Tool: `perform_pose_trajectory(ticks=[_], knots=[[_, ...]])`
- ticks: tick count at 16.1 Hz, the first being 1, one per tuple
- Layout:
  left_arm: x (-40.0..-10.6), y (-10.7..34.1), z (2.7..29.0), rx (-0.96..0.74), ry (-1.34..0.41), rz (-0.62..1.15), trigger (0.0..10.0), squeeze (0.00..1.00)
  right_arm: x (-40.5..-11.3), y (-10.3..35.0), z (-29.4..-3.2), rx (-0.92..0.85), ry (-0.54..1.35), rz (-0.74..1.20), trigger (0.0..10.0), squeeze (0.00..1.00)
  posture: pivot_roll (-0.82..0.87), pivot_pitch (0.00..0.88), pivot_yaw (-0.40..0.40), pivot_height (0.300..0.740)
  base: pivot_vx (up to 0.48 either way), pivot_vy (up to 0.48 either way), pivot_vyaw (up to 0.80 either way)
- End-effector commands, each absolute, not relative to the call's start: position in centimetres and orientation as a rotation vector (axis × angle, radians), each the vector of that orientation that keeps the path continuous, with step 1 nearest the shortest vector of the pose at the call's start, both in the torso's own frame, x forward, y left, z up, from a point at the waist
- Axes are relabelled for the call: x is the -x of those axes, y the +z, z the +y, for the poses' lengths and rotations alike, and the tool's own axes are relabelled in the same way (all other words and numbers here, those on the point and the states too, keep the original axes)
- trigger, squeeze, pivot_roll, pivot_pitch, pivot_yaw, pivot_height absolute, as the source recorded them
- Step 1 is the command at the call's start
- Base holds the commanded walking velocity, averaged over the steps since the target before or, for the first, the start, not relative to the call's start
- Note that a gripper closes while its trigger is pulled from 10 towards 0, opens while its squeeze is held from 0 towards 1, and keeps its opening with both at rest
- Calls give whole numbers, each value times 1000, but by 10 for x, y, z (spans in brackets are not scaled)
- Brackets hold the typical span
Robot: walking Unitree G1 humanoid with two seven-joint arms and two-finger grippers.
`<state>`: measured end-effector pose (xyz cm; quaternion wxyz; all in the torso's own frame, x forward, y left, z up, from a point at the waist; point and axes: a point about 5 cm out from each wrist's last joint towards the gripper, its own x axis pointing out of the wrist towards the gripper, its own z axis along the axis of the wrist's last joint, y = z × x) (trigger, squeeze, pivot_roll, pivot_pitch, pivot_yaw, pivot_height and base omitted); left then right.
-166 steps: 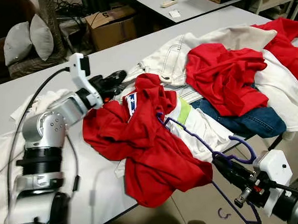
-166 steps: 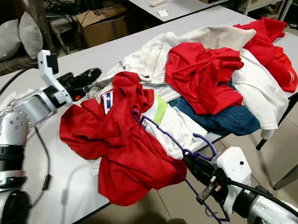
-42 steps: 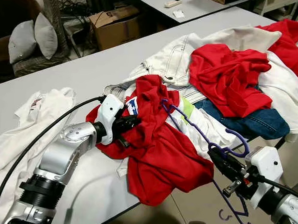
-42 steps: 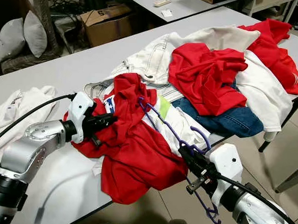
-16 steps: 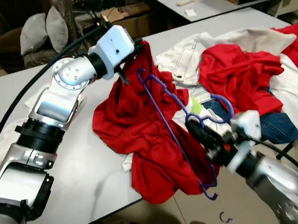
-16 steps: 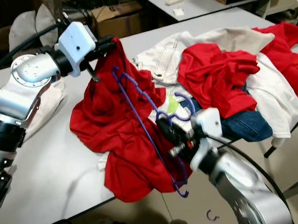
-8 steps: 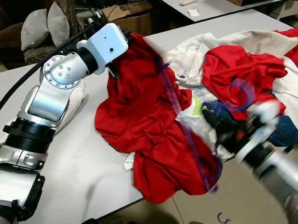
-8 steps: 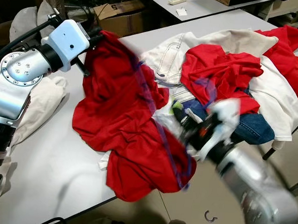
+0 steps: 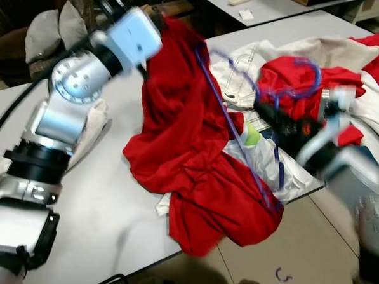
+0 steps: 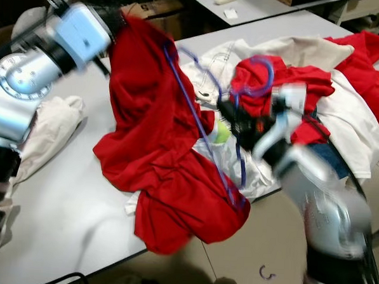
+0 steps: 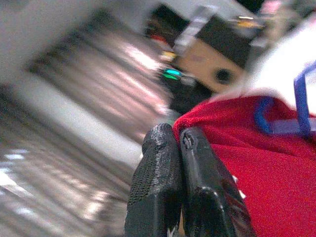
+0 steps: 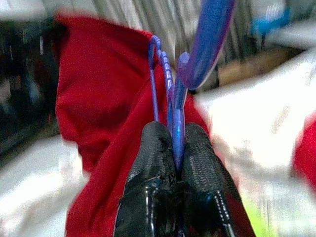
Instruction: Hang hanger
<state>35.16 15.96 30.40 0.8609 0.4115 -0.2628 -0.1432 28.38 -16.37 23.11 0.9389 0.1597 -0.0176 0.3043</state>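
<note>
A red shirt (image 9: 183, 135) hangs from my left gripper (image 9: 156, 18), which is raised above the grey table (image 9: 104, 201); the shirt's lower part still lies on the table and over its front edge. In the left wrist view the fingertips (image 11: 170, 143) are shut on the shirt's edge (image 11: 276, 168). My right gripper (image 9: 276, 118) is shut on a purple hanger (image 9: 238, 128), held up beside the shirt with one long arm slanting down across the red cloth. The right wrist view shows the hanger's wire (image 12: 174, 123) pinched between the fingers. The frames are blurred by motion.
A pile of white, red and blue clothes (image 9: 344, 93) covers the table's right half. A white cloth (image 9: 91, 134) lies under my left arm. A small purple hook (image 9: 283, 275) lies on the floor by the table's front edge. Cushions (image 9: 45, 36) sit behind.
Both arms have risen. The left gripper has pulled the red shirt's top higher, and the right gripper has swung the hanger up and toward the shirt.
</note>
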Motion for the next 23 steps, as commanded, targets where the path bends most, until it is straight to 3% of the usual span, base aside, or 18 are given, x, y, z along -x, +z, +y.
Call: perform_pose_trajectory(ticks=[1, 3, 9, 16, 20, 23], knots=[[-345, 338, 176, -875, -139, -690, 0, 0, -286, 252, -172, -391, 585, -155, 10000, 0, -229, 0, 89, 740, 0, 0, 0], [-343, 342, 178, -870, -144, -697, 0, 0, -285, 245, -177, -396, 570, -130, 10000, 0, -214, 0, 77, 740, 0, 0, 0], [-348, 281, 154, -844, -440, -468, 0, 0, -260, 191, -171, -293, 557, 132, 10000, 0, -212, 0, 91, 740, 0, 0, 0], [-348, 268, 129, -780, -556, -409, 0, 0, -233, 184, -152, -232, 749, 194, 10000, 0, -226, 0, 110, 740, 0, 0, 0], [-331, 263, 107, -716, -771, -440, 0, 0, -256, 180, -163, -284, 573, 180, 10000, 0, -221, 0, 104, 740, 0, 0, 0], [-318, 257, 97, -645, -938, -410, 0, 0, -259, 184, -162, -346, 604, 141, 10000, 0, -209, 0, 95, 740, 0, 0, 0]])
